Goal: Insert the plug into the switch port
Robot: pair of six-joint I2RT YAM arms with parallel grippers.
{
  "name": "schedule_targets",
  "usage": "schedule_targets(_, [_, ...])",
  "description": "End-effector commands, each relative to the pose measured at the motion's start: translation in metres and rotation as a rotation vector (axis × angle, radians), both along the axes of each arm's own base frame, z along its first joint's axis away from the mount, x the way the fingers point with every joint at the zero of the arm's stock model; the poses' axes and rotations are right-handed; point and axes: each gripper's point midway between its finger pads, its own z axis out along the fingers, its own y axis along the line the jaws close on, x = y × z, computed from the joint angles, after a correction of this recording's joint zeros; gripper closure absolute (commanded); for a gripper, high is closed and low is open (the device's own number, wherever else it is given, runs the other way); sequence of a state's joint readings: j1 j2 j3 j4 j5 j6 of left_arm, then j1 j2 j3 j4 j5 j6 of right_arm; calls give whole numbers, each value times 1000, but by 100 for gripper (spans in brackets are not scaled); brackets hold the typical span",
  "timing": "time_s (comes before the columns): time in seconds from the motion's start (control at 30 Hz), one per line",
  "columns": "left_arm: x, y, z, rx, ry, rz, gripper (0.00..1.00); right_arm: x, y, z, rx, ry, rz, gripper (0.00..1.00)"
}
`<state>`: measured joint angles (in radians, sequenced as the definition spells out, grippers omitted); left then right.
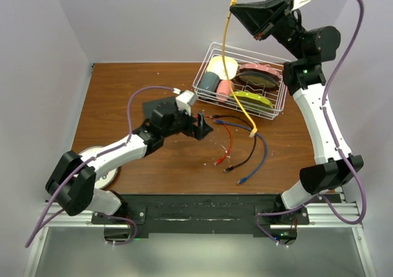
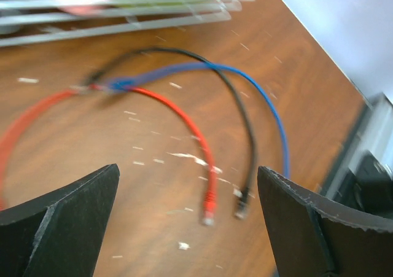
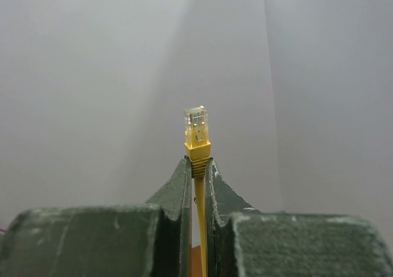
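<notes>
1. Right jaws: shut tight on the yellow cable (image 1: pixel 227 50), pinching the yellow boot just below the clear plug (image 3: pixel 196 124). Plug tip sticks out past the jaw tips, free of the pads.
2. Right arm is raised high over the far-right side of the tabletop (image 1: pixel 116 93), above the white wire dish basket (image 1: pixel 202 63). Plug is up in the air, well apart from the switch.
3. Yellow cable hangs from the grip, passes in front of the basket, and its other end dangles in the air above the tabletop.
4. Left jaws: spread wide, holding nothing. They hover low over the tabletop near mid-table, w/ the loose cable ends ahead of them.
5. Switch (image 1: pixel 150 108): flat black box lying on the tabletop, left of centre, partly hidden under the left arm's wrist. Socket row can't be made out.
6. Red cable (image 2: pixel 184 120), black cable (image 2: pixel 242 114) and blue cable (image 2: pixel 270 105) lie curved on the tabletop, bunched together at one end, plug ends fanned out toward the near edge.
7. Basket holds plates and cups; details too small to tell.
</notes>
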<state>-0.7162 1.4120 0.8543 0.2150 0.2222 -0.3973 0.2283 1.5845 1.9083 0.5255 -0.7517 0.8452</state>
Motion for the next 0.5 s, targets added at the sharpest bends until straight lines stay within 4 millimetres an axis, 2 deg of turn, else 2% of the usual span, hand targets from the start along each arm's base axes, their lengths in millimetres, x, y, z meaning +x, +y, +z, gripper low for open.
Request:
schedule_targets(0.0, [37,46,21,-14,-52,144,0,17,5,-45,-48,111,2,100])
schedule_targets(0.03, [44,54,22,-4,-59,171,0,21,7,-56,-63,125,-6,100])
schedule_targets(0.07, [54,66,22,5,-57,211,0,29,8,-78,-79,182,-19,100])
schedule_targets(0.13, [68,80,20,26,-41,258,0,36,15,-103,-131,206,-48,100])
schedule_targets(0.17, [79,95,17,29,-23,305,0,43,20,-128,-172,276,-59,100])
schedule_targets(0.23, [94,107,14,28,16,347,0,46,33,-148,-235,274,-102,100])
schedule_targets(0.27, [105,123,13,27,31,390,0,48,38,-169,-279,330,-113,100])
schedule_targets(0.33, [120,136,8,29,65,439,0,51,50,-187,-344,331,-162,100])
schedule_targets(0.37, [129,150,5,20,90,485,0,51,55,-204,-389,375,-167,100])
schedule_targets(0.4, [134,157,2,18,106,507,0,48,66,-213,-418,376,-164,100])
schedule_targets(0.47, [151,172,-8,11,144,563,0,50,73,-247,-515,432,-194,100])
